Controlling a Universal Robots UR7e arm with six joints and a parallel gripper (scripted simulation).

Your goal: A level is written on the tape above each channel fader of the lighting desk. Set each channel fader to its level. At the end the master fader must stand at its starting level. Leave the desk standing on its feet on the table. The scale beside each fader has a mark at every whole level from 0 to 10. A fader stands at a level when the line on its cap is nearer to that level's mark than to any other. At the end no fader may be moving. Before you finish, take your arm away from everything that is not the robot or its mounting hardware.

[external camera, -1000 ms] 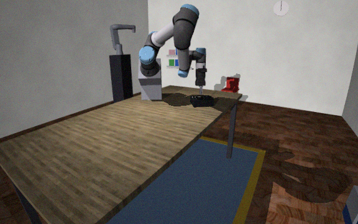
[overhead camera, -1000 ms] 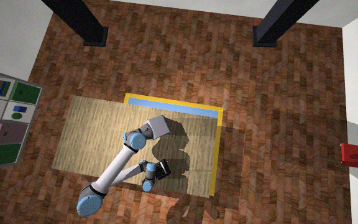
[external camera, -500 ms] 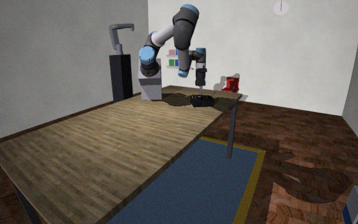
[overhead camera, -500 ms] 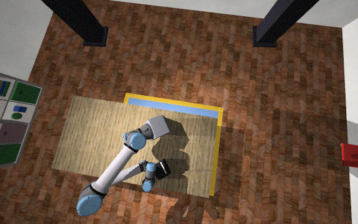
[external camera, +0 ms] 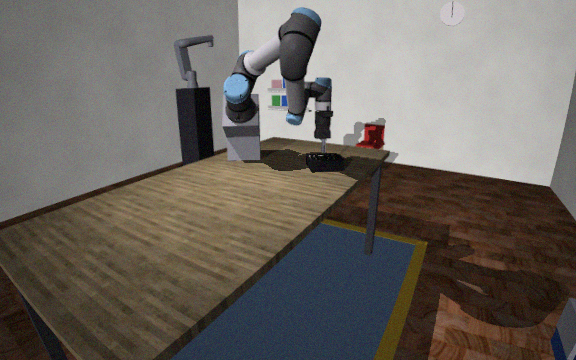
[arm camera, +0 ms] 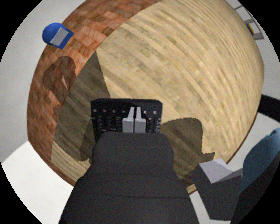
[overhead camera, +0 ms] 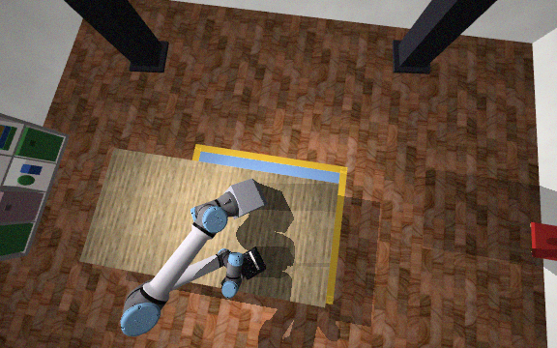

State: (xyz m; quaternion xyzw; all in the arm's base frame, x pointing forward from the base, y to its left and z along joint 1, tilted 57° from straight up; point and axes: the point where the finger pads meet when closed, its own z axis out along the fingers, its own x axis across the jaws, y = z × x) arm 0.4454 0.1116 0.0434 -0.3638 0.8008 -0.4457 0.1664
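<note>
Closed fingers poised over the lighting desk at the table's far end.

The lighting desk (external camera: 324, 161), a small dark box, sat on the wooden table (external camera: 168, 220) near its far edge, deep in the arm's shadow; its faders and tape labels were too small to read in any view. Straight above it hung the gripper (external camera: 323, 145), pointing down, fingers pressed together with nothing between them, and the wrist view showed the pale fingertips side by side over the desk's top face. Whether they touched a fader cap could not be told. The arm (external camera: 295, 60) folded high from its grey pedestal (external camera: 242, 142) just beside the desk. Partly under the table, a blue mat (external camera: 318, 295) with a yellow border lay on the wood floor, and a red object (external camera: 373, 136) stood by the back wall.
</note>
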